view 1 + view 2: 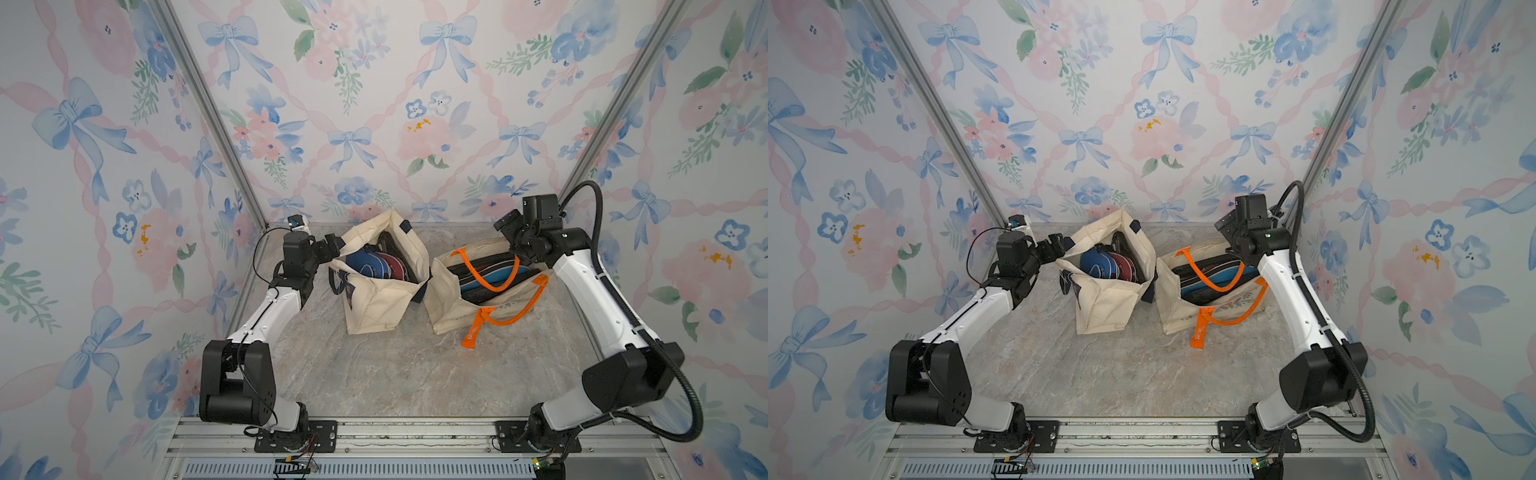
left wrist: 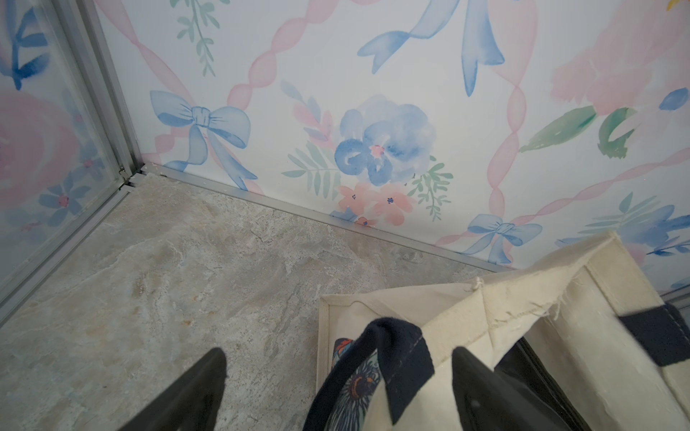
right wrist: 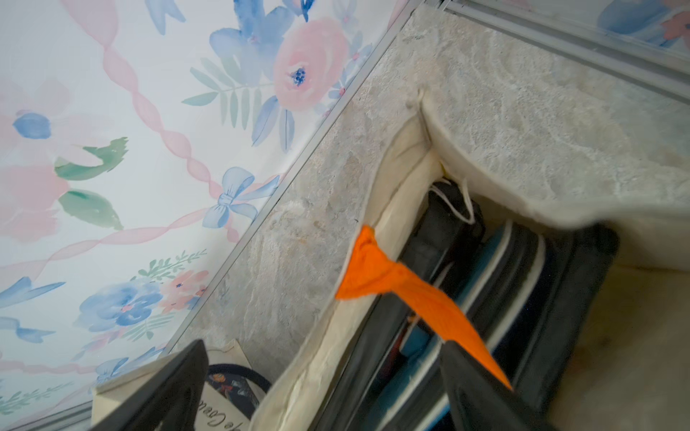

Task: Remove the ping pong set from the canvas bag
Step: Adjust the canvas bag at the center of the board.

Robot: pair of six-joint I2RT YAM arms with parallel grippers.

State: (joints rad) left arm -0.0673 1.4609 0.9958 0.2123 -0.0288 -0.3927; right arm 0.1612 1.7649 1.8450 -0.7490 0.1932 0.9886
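Note:
Two cream canvas bags stand side by side in both top views. The navy-handled bag (image 1: 374,307) (image 1: 1100,303) holds a blue case (image 1: 363,264) and a maroon case (image 1: 392,266). The orange-handled bag (image 1: 449,307) (image 1: 1177,307) holds a teal case (image 1: 490,276) (image 3: 410,373) between black pouches (image 3: 448,220). My left gripper (image 1: 334,249) (image 2: 339,352) is open, astride the first bag's left rim, with the navy handle (image 2: 395,347) between its fingers. My right gripper (image 1: 513,249) (image 3: 323,345) is open over the second bag's far rim (image 3: 328,336), one finger beside the orange handle (image 3: 392,276).
Both bags sit at the back of the marble-patterned table (image 1: 374,374), close to the floral back wall (image 1: 374,124). A loose orange handle (image 1: 498,320) droops over the front of the right-hand bag. Aluminium rails (image 1: 415,432) edge the table's front.

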